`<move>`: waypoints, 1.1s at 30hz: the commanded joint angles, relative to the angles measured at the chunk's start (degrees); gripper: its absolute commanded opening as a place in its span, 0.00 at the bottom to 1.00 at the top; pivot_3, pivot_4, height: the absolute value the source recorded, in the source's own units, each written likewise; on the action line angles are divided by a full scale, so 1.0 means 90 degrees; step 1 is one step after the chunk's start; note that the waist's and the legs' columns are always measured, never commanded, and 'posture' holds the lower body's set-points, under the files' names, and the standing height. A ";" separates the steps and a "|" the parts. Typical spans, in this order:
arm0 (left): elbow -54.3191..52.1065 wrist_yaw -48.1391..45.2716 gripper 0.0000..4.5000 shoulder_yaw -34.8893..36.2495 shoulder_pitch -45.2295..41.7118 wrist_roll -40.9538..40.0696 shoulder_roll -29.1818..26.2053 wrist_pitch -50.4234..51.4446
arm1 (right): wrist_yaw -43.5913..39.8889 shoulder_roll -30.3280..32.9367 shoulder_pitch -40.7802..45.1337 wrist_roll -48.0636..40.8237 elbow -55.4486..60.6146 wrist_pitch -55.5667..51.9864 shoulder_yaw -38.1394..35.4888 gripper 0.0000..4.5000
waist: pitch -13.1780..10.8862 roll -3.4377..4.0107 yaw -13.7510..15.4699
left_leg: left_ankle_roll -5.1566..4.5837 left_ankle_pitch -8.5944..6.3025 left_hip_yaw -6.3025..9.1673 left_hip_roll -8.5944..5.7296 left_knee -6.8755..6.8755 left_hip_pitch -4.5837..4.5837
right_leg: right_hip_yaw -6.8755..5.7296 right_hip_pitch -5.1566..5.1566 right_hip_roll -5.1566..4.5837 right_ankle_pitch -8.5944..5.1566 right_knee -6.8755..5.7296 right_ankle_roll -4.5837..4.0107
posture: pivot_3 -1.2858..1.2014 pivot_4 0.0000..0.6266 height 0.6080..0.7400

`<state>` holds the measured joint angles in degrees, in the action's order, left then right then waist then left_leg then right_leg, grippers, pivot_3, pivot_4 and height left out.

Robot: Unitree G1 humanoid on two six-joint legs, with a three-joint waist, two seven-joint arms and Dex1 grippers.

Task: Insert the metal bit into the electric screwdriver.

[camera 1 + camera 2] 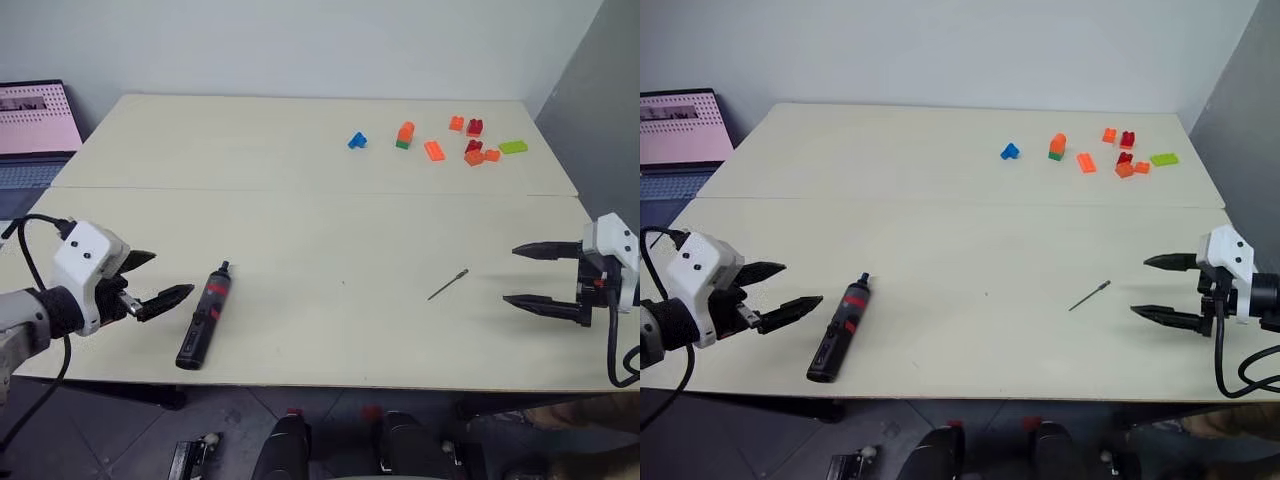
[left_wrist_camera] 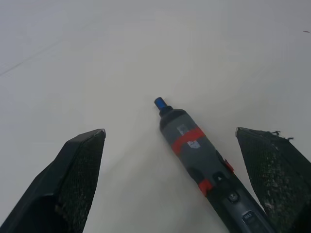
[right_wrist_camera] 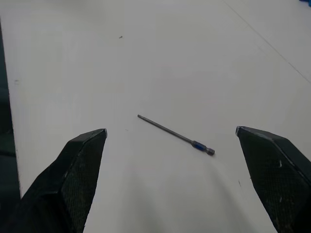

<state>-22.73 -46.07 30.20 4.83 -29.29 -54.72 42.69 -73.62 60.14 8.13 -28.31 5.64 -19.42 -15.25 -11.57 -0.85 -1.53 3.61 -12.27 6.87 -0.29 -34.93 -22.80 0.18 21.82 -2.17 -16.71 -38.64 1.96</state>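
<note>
Both my grippers hang wide apart and empty over the near edge of the table [image 1: 300, 210]. From the head camera, my left gripper [image 1: 150, 280] sits at about eight o'clock on the tabletop, with the electric screwdriver [image 1: 204, 315] lying flat just beside its fingertips, narrow tip toward twelve. My right gripper [image 1: 535, 275] waits at four o'clock; the metal bit [image 1: 448, 284] lies near it, toward the table's centre, well apart from the screwdriver. Toy bricks [image 1: 470, 140] are scattered at one o'clock, and a laptop [image 1: 35, 125] stands at ten.

Through my left wrist, the screwdriver [image 2: 204, 160] looks rigid and fairly hefty; I would clamp the black body behind the red band.

Through my right wrist, the bit [image 3: 175, 135] is thin, stiff, light and probably slippery, lying flat. I would pinch it mid-shaft, leaving the blue-ringed end free.
</note>
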 commanded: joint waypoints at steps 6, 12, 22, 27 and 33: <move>-0.0455 0.0964 1.00 -0.0187 -0.0539 -0.0223 -0.0015 0.1446 | 0.0046 -0.0610 0.0817 -0.0405 0.0697 -0.0275 0.0668 1.00 | -0.0008 -0.0012 -0.0012 | -0.0001 0.0000 -0.0039 -0.0001 -0.0003 0.0017 | 0.0047 0.0008 0.0004 0.0011 -0.0015 0.0020 | 0.52 0.24 1.00; -0.0167 0.1473 1.00 -0.0548 -0.1432 -0.0537 0.0061 0.2966 | -0.0054 -0.1482 0.1876 -0.0576 0.0689 -0.0427 0.1458 1.00 | -0.0011 -0.0034 -0.0026 | -0.0001 0.0001 -0.0057 0.0000 -0.0010 0.0016 | 0.0072 0.0020 0.0012 0.0022 -0.0024 0.0037 | 0.52 0.24 1.00; 0.0559 0.2397 1.00 -0.1769 -0.3171 -0.0288 0.0452 0.4672 | -0.0803 -0.2210 0.2872 -0.0632 0.0535 -0.0509 0.2524 1.00 | -0.0014 -0.0040 -0.0016 | 0.0001 0.0002 -0.0057 -0.0004 -0.0013 -0.0005 | 0.0076 0.0042 0.0011 0.0023 -0.0027 0.0036 | 0.52 0.24 1.00; 0.0668 0.2609 1.00 -0.2083 -0.3668 -0.0252 0.0840 0.5288 | -0.0971 -0.2446 0.3241 -0.0812 0.0542 -0.0735 0.2624 1.00 | -0.0013 -0.0042 -0.0023 | 0.0002 0.0003 -0.0058 -0.0005 -0.0013 -0.0005 | 0.0076 0.0044 0.0012 0.0024 -0.0029 0.0036 | 0.52 0.24 1.00; 0.0821 0.2872 1.00 -0.2202 -0.3829 -0.0469 0.1116 0.5534 | -0.1155 -0.2449 0.3403 -0.0672 0.0375 -0.0670 0.2688 1.00 | -0.0011 -0.0045 -0.0028 | 0.0008 0.0006 -0.0057 -0.0004 -0.0015 -0.0004 | 0.0076 0.0046 0.0012 0.0028 -0.0033 0.0028 | 0.52 0.24 1.00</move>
<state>-15.01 -20.95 10.40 -28.73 -32.99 -44.33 92.22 -82.59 37.57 37.86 -34.43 8.73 -26.11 9.29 -11.67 -1.26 -1.78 3.69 -12.21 6.36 -0.33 -35.06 -22.84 0.87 22.24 -2.07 -16.40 -38.94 2.13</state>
